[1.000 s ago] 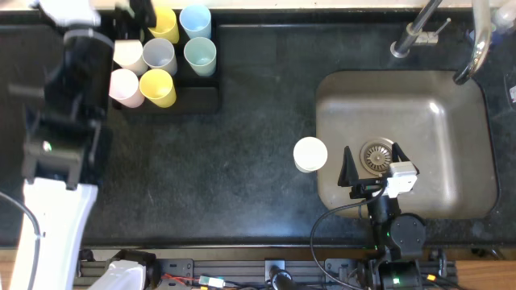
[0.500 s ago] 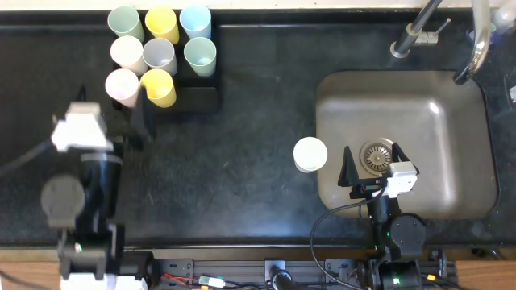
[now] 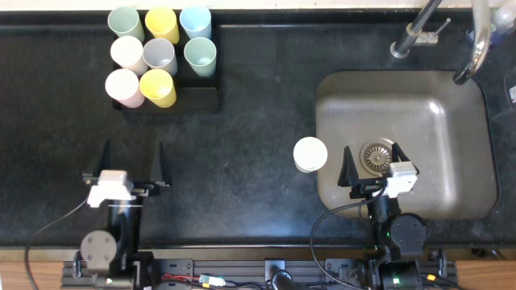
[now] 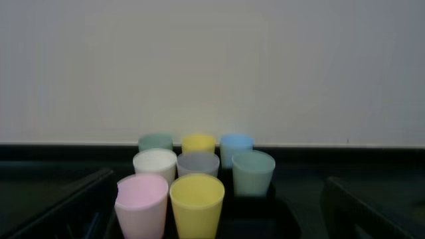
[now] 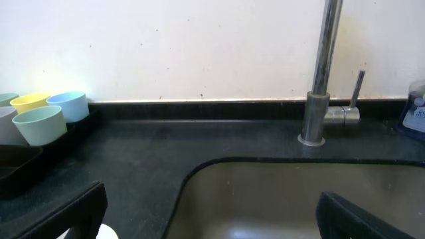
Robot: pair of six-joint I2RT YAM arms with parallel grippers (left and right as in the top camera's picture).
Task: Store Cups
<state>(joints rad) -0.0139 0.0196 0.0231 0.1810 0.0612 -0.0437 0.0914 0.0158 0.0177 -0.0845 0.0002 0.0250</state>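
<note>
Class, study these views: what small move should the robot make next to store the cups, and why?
Probably swing the right gripper, standing open, toward the white cup beside the sink. That is the one cup outside the tray, which has a bare corner, and it lies close to this arm.

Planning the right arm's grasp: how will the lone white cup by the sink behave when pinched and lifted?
The white cup resembles the stored cups, so it is likely light plastic that flexes when squeezed. Their smooth tapered walls suggest it may slip. Standing at the sink rim, a sideways push could tip it in.
</note>
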